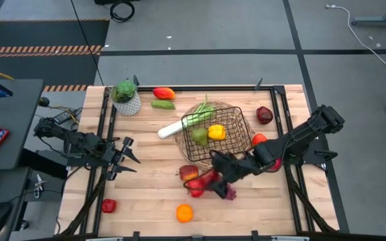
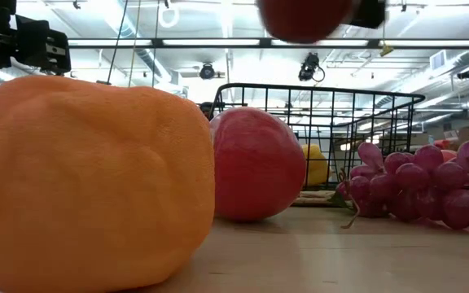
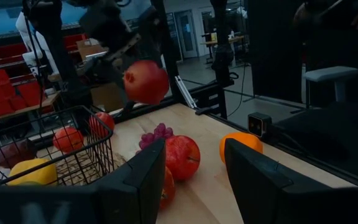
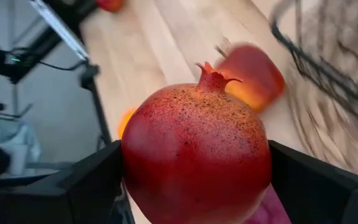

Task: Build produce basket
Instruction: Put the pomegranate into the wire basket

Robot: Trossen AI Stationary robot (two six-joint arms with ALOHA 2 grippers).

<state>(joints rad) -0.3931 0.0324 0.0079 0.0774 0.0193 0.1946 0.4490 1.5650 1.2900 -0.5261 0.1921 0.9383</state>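
Crowding the raised pomegranate [image 4: 196,155]: grapes [image 2: 430,183], apple [image 2: 255,163], basket [image 1: 221,136].

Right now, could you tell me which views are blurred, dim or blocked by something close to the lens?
Low view: the orange sits against the lens, soft and filling the left half. Right wrist view: the pomegranate is sharp, the basket behind is streaked by blur. Left wrist view: dim overall.
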